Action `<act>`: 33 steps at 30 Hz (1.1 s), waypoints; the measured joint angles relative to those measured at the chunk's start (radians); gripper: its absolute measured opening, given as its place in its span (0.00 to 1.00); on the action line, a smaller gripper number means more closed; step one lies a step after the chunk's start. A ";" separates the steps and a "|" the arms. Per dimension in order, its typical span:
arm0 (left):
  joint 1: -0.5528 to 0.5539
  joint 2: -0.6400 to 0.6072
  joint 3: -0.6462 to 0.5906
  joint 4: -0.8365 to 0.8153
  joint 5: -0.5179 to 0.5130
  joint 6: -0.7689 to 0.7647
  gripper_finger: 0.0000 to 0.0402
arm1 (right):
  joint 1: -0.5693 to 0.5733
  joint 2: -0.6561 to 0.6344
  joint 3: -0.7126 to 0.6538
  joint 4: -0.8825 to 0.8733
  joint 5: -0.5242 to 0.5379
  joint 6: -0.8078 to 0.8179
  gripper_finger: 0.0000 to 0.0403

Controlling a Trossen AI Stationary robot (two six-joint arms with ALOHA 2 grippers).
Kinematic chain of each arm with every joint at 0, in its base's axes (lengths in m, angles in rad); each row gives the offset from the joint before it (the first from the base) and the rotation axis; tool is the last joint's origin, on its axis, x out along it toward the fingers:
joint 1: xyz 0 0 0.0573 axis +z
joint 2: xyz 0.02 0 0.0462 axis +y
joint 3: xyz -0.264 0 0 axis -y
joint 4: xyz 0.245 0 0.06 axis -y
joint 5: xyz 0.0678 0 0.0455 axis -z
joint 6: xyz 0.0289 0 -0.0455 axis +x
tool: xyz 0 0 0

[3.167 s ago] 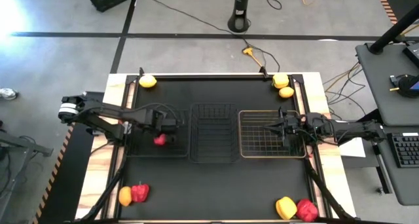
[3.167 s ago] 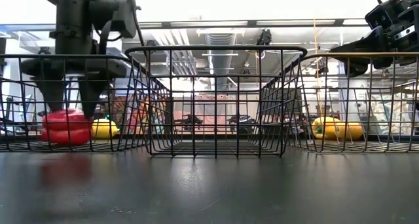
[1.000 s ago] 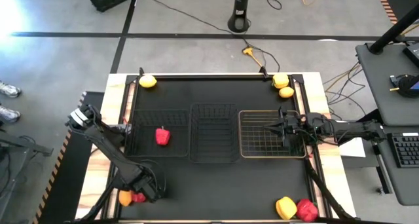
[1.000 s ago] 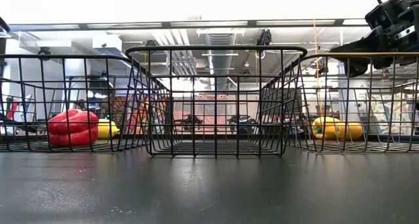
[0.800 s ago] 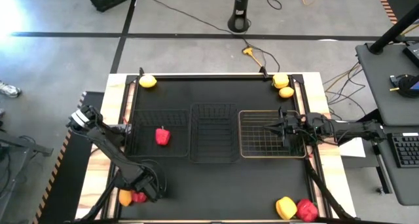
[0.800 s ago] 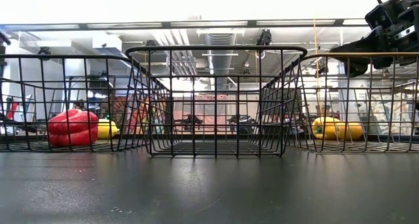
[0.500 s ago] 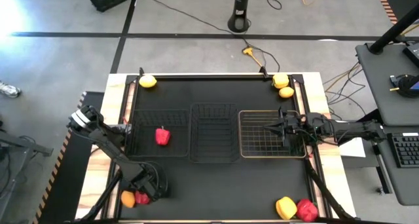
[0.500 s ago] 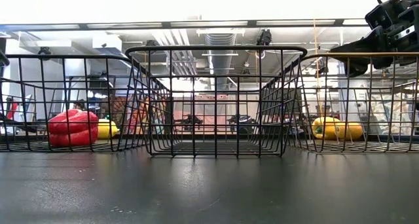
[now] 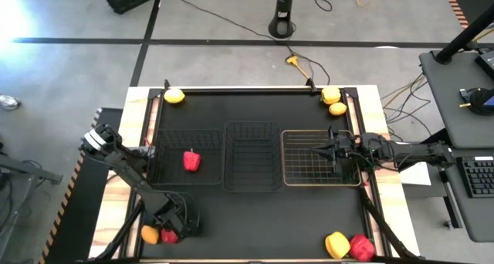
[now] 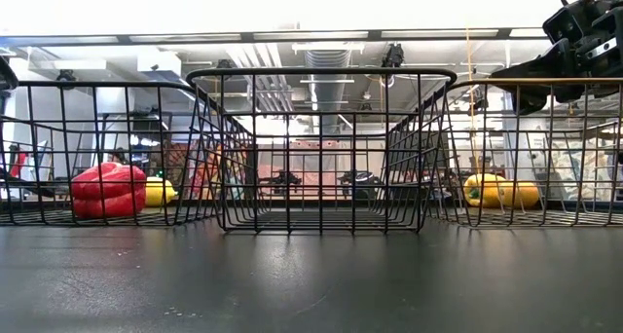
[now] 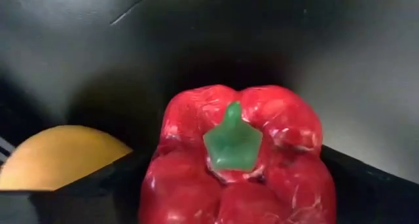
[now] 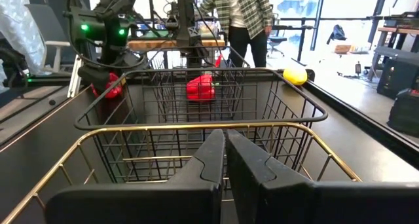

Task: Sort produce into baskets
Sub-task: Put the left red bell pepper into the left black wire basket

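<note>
My left gripper is down at the table's near-left corner, shut on a red bell pepper that lies next to an orange. Another red pepper lies on the floor of the left black basket. The narrower black basket stands in the middle and the pale wire basket to its right. My right gripper hovers shut and empty over the pale basket, as its wrist view shows. My left gripper pinches the red bell pepper between its two fingers, one on each side of its body, stem facing the wrist camera. The fingers come from above, pointing down. I cannot tell whether the pepper is lifted off the table.
A yellow lemon lies at the far-left corner, and two yellow pieces at the far-right corner. A yellow pepper and a red pepper lie at the near-right corner. A person stands beyond the table.
My left gripper has moved from over the left basket toward the table's near edge, settling over the red pepper at the near-left corner. My right gripper has kept still.
</note>
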 joint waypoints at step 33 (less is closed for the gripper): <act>0.687 -0.041 0.583 -0.826 -0.617 0.874 0.70 | 0.000 0.000 0.000 -0.001 0.000 0.000 0.03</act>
